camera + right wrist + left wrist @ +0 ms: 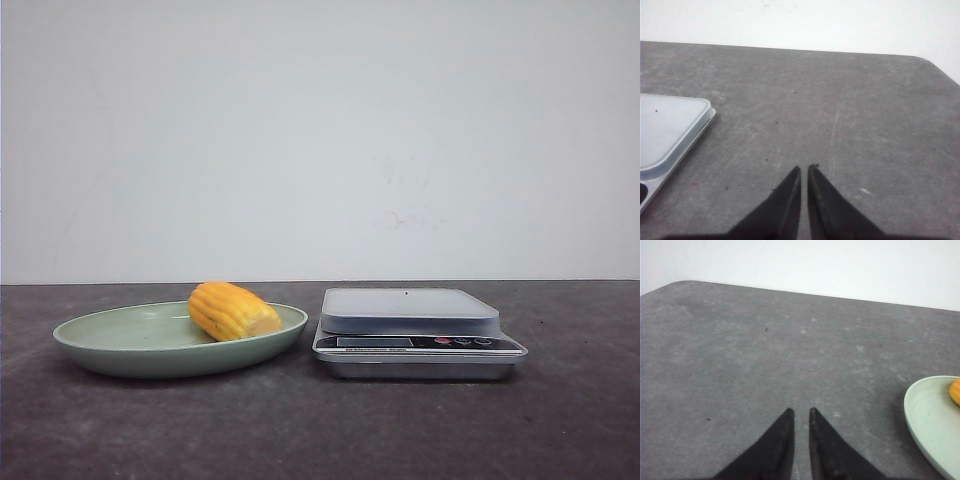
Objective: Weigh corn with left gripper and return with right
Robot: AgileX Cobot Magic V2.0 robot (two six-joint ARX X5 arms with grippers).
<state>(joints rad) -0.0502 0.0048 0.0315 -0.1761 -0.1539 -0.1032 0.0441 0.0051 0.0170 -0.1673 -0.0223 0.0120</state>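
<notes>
The corn [232,311], a short yellow-orange cob piece, lies on the right part of a pale green plate [110,340] at the left of the dark table. A sliver of it [955,391] shows in the left wrist view on the plate [930,417]. A silver kitchen scale [412,330] with a pale platform stands right of the plate; its corner [665,130] shows in the right wrist view. My left gripper [800,411] is shut and empty over bare table, left of the plate. My right gripper [805,168] is shut and empty over bare table, right of the scale. Neither gripper shows in the front view.
The dark grey table [320,430] meets a plain white wall behind. Its rounded far corners show in both wrist views. The scale's buttons [462,342] face the front.
</notes>
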